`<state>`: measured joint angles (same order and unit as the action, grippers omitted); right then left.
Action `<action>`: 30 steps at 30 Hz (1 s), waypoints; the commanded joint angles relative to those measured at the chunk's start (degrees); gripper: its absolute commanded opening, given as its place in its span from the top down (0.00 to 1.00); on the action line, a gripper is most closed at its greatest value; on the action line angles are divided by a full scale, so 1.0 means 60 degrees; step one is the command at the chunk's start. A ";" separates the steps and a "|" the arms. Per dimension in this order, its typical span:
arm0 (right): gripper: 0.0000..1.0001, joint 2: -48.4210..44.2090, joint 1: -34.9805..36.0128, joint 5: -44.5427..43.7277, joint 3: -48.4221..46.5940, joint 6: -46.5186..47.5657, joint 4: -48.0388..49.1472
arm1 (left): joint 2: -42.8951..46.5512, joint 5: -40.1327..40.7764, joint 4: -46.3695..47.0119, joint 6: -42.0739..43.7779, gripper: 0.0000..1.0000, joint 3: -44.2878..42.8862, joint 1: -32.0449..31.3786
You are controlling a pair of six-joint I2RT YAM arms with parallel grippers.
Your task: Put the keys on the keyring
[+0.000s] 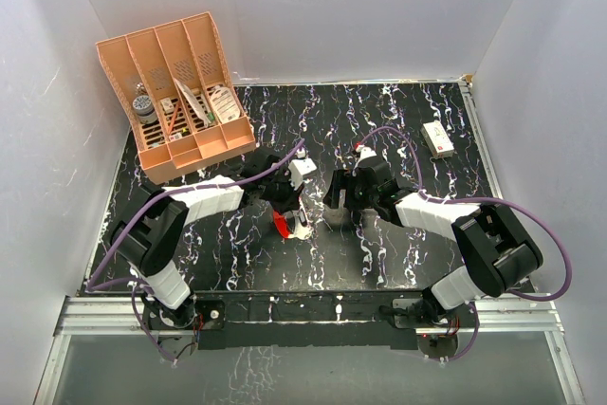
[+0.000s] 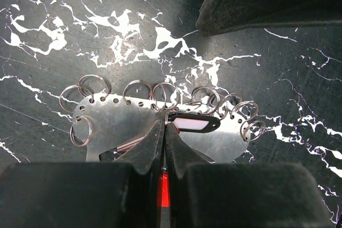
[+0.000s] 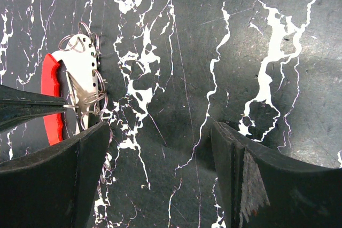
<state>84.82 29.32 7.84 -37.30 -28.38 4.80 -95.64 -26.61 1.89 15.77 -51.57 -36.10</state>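
The keyring (image 1: 290, 225) is a flat pale metal piece with a red edge and several small wire rings along its rim (image 2: 107, 116). In the right wrist view it (image 3: 80, 73) lies flat with its red crescent to the left. My left gripper (image 2: 163, 127) is shut on the key's small ring, and red shows between the closed fingers. The key (image 2: 195, 124), a small dark tag with a pale middle, lies against the plate right at the left fingertips. My right gripper (image 3: 160, 169) is open and empty, low over the table just right of the keyring (image 1: 341, 198).
An orange slotted organizer (image 1: 180, 92) holding small items stands at the back left. A small white box with a red mark (image 1: 437, 139) lies at the back right. White walls enclose the black marbled table (image 1: 398, 263).
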 commanded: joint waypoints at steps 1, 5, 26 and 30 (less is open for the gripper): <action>0.25 -0.0107 0.0064 -0.0120 -0.0273 0.0086 0.0489 | -0.0071 -0.0158 0.0006 -0.0043 1.00 -0.0324 0.0055; 0.25 -0.0132 0.0061 -0.0145 -0.0245 0.0087 0.0482 | 0.0104 0.0045 -0.0174 -0.0048 1.00 -0.0258 0.0054; 0.25 -0.0376 0.0061 -0.0243 -0.0258 0.0072 0.0336 | 0.1533 0.5132 0.0964 -0.1068 1.00 0.0855 0.0098; 0.25 -0.0389 0.0064 -0.0264 -0.0231 0.0072 0.0328 | 0.1452 0.5610 0.2146 -0.1051 1.00 0.1406 0.0098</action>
<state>84.58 29.54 7.22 -37.30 -28.38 4.56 -86.91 1.45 7.33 10.22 -45.63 -35.73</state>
